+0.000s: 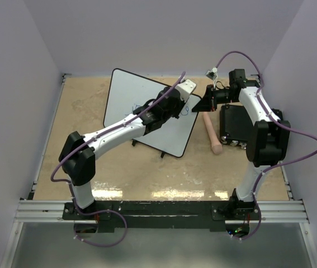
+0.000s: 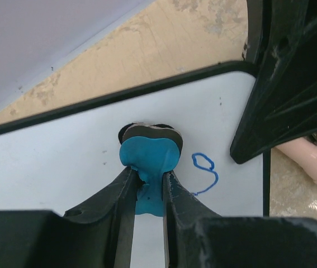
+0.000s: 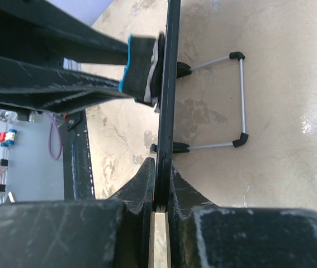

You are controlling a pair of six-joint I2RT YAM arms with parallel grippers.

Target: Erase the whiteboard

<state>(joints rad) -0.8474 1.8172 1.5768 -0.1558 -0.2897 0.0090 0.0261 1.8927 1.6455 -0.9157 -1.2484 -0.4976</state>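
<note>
The whiteboard [image 1: 147, 109] stands tilted on its wire stand mid-table, with blue handwriting [image 1: 186, 110] near its right edge. My left gripper [image 1: 176, 107] is shut on a blue eraser [image 2: 150, 153] and presses its dark felt face onto the board [image 2: 57, 156], just left of a blue scribble [image 2: 206, 173]. My right gripper [image 1: 202, 105] is shut on the board's black right rim [image 3: 172, 67]; its jaws pinch the rim from both sides [image 3: 162, 167]. The eraser also shows against the board in the right wrist view [image 3: 141, 67].
A black box [image 1: 236, 123] lies under my right arm at the right. A pinkish wooden handle [image 1: 213, 134] lies between it and the board, also in the left wrist view [image 2: 309, 159]. The board's wire stand [image 3: 239, 100] rests behind it. Walls enclose the table.
</note>
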